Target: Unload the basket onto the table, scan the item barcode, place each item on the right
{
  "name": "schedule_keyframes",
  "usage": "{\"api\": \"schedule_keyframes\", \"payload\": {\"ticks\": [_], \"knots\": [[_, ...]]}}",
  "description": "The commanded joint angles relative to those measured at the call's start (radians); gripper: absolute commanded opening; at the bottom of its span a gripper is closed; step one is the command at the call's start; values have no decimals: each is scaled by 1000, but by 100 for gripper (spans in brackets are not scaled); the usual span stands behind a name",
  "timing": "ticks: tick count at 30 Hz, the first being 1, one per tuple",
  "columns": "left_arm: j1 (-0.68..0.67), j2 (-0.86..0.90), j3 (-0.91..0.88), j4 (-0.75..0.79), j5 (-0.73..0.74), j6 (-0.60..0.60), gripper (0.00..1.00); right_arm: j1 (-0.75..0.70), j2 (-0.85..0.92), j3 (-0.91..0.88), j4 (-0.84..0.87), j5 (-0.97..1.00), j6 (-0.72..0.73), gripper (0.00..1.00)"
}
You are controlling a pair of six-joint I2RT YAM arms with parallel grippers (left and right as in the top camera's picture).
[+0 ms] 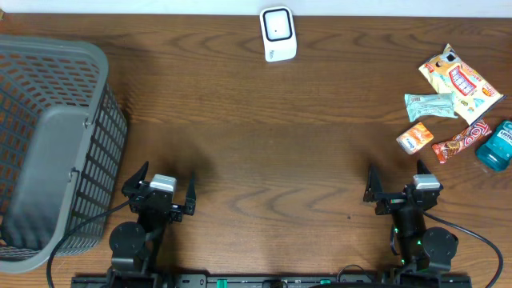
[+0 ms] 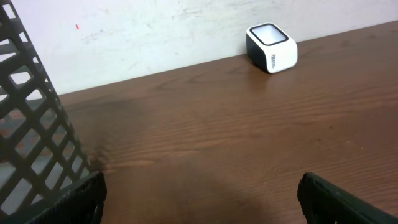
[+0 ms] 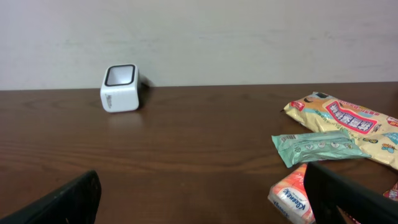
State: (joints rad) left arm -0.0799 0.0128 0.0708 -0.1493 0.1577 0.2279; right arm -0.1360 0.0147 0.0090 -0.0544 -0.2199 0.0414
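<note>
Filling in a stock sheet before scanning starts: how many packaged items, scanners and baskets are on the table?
Packaged items: 5 (snack bag, mint-green packet, orange packet, red bar, teal container)
Barcode scanner: 1
Grey basket: 1
Total: 7

Overhead camera looks straight down on the table (image 1: 264, 120) from high above its middle. Left wrist camera sits low over the tabletop, facing the scanner from its near-left side. Right wrist camera does likewise from the near-right. Both are well apart from it. All three views share the scanner.
</note>
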Motion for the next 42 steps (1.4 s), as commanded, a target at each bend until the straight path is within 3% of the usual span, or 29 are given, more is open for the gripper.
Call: {"api": "schedule_keyframes", "payload": {"ticks": [1,10,17,21,42], "knots": [[5,-9,-20,-16,6,-13,98,5,-9,-3,-2,11,10,99],[5,-9,-20,-13,7,-15,98,5,-9,-3,-2,11,10,99],[5,-9,-20,44,4,-129,98,5,-9,-3,-2,11,10,99],[5,-9,-20,54,-71,-208,98,5,-9,-3,-2,11,10,99],[5,-12,-20,-21,-77,-207,98,5,-9,-3,-2,11,10,99]]}}
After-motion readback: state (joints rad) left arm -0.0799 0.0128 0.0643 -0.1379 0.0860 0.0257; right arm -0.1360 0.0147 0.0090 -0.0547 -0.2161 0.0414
